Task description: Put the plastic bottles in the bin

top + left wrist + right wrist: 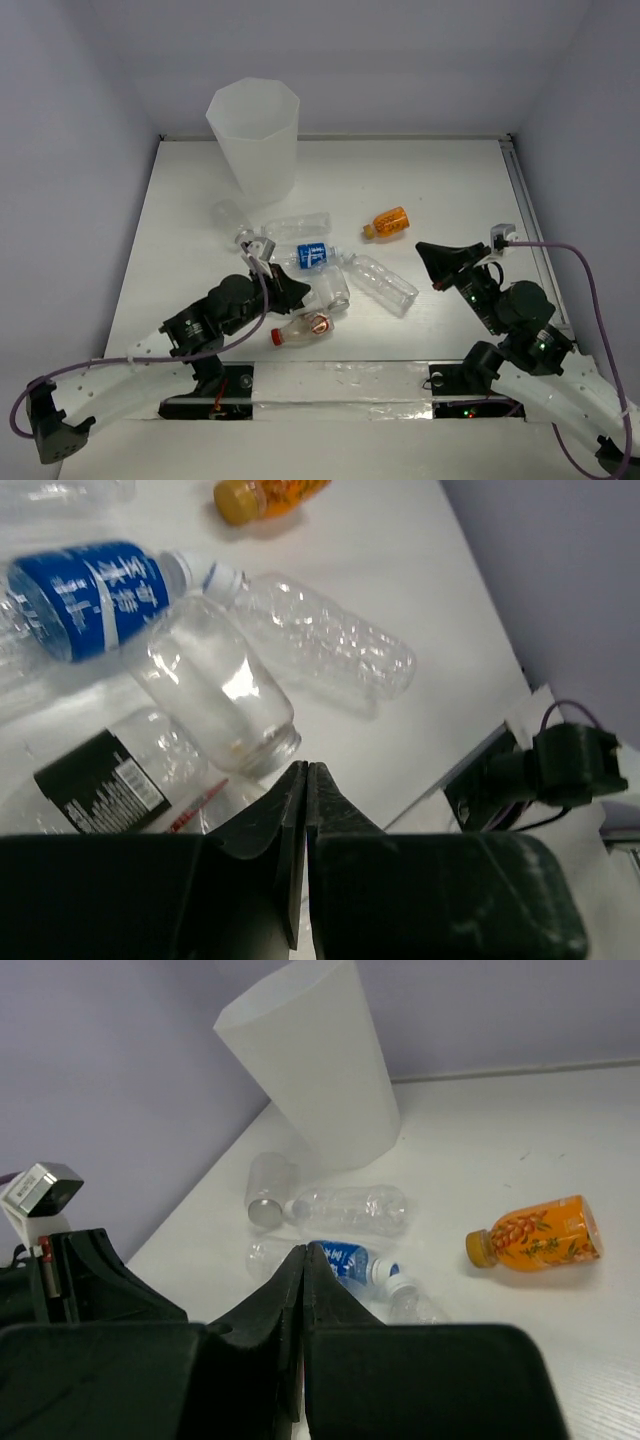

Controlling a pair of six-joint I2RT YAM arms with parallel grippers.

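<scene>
The faceted translucent white bin [253, 135] stands at the back left; it also shows in the right wrist view [315, 1060]. Several bottles lie in front of it: an orange one [388, 222], a blue-labelled one [312, 255], a clear ribbed one [385, 285], a clear wide-mouthed one [332, 287], a red-capped one [300, 330] and two clear ones [295, 226] by the bin. The black-labelled bottle [100, 785] lies under my left wrist. My left gripper [298, 292] is shut and empty [307, 770], just short of the wide-mouthed bottle [220, 685]. My right gripper [425, 250] is shut and empty [305, 1255], right of the pile.
White walls enclose the table on the left, back and right. A raised rail [520, 190] runs along the table's right edge. The left arm's camera block [40, 1188] shows at the left of the right wrist view.
</scene>
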